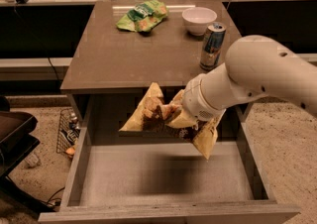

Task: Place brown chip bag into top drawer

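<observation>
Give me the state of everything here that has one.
top drawer, pulled open
brown chip bag, crumpled, being released above the drawer
tool, over the drawer, releasing the bag
green bag, crumpled, lying on cabinet top
bowl, upright
can, upright, near the bowl

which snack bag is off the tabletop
The brown chip bag, being released by the gripper above the top drawer; the green bag lies on the tabletop.

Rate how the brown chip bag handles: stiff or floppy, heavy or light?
Probably floppy: the chip bag creases where the gripper pinched its middle above the drawer, and its ends splay out, one drooping. Likely light for its size, since a single pinch held it up. Being flat and crinkled, it should not roll once it lands.
</observation>
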Available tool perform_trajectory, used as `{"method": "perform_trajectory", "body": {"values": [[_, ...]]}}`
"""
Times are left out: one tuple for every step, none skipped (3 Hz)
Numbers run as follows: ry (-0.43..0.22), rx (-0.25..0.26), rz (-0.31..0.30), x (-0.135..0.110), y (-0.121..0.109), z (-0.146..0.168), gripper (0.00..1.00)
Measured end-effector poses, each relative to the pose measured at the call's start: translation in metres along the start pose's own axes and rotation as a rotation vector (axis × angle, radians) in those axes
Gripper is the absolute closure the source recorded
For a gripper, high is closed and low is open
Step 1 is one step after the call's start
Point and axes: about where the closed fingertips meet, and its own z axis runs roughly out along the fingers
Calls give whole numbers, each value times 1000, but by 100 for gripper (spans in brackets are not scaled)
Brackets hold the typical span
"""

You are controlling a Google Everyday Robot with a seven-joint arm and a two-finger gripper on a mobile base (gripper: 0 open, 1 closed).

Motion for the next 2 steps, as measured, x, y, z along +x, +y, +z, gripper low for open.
{"method": "perform_trajectory", "body": {"values": [[0,-1,-3,-1,1,0,31],[1,-1,-6,-3,1,0,7]]}}
